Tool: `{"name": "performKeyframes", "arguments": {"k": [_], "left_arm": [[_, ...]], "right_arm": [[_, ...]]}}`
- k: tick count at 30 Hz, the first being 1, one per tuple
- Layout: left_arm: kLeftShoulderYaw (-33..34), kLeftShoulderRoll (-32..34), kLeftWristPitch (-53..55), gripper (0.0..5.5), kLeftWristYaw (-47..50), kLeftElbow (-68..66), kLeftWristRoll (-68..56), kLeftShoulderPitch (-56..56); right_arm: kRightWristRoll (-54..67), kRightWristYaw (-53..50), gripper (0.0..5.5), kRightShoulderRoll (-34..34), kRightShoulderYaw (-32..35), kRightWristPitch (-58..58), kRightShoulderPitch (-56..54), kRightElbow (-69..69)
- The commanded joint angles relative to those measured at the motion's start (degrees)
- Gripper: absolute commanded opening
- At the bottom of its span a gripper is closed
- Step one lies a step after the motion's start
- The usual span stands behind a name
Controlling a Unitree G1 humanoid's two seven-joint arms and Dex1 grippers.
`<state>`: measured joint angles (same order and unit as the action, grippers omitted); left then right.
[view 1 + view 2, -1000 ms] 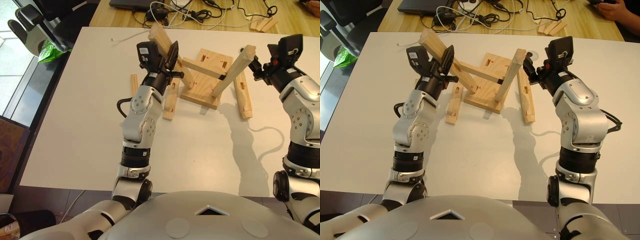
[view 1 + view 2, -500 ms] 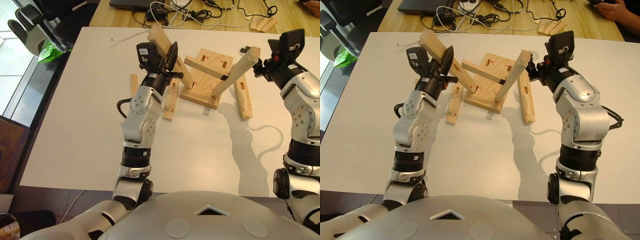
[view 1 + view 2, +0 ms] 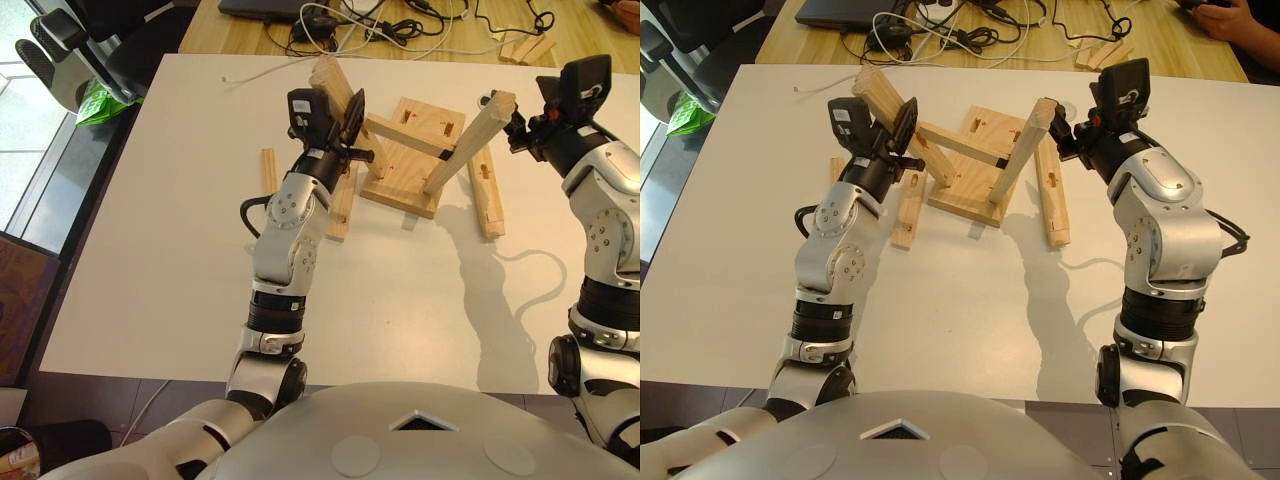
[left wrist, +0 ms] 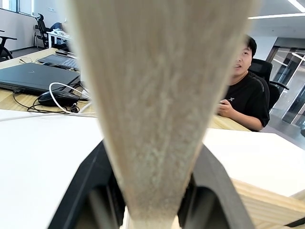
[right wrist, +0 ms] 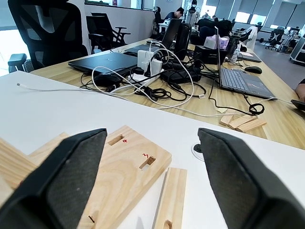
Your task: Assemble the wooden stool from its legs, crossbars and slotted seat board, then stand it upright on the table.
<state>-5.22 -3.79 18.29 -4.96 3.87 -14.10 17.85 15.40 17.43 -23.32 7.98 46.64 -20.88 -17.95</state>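
Head view: the left gripper (image 3: 349, 118) is clamping a tilted leg (image 3: 335, 82) above the seat board (image 3: 420, 125), mid-table (image 3: 180, 200). The right gripper (image 3: 513, 125) is sitting beside the opposite leg (image 3: 470, 145), contact hard to judge.

Left wrist view: fingers (image 4: 83, 191) are pressing both sides of the leg, which is hiding the board.

Right wrist view: fingers (image 5: 62, 176) are standing wide apart, gripping nothing.
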Motion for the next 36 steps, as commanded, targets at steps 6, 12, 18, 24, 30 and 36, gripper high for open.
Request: {"name": "performKeyframes", "arguments": {"k": [6, 12, 18, 24, 30, 36], "left_arm": [[1.6, 0.8, 7.85, 1.07, 0.71, -1.26, 0.35, 4.1], [3.59, 0.94, 11.57, 1.06, 0.69, -0.4, -1.35, 5.57], [0.83, 2.01, 13.32, 1.06, 0.31, 1.12, 1.14, 6.98], [-3.53, 2.31, 13.27, 1.06, -0.05, 2.77, 4.46, 5.65], [-2.91, 1.92, 12.06, 1.06, 0.67, 3.1, 5.36, 4.9], [-1.44, 1.18, 12.11, 1.06, 0.86, 3.18, 4.83, 4.27]], "right_arm": [[0.4, 0.87, 3.54, -2.36, 0.94, 0.36, -3.5, -0.04], [0.47, 3.15, 3.54, -5.81, 1.84, -0.7, -6.48, 0.74], [0.42, 5.0, 3.54, -7.77, 1.29, -1.35, -9.13, 0.35], [0.31, 6.41, 3.54, -8.84, -0.49, -1.53, -10.71, -1.83], [0.63, 6.88, 3.54, -9.17, -0.77, -1.21, -11.57, -2.78], [0.77, 7.14, 3.54, -9.12, -0.92, -0.96, -11.79, -3.21]]}}
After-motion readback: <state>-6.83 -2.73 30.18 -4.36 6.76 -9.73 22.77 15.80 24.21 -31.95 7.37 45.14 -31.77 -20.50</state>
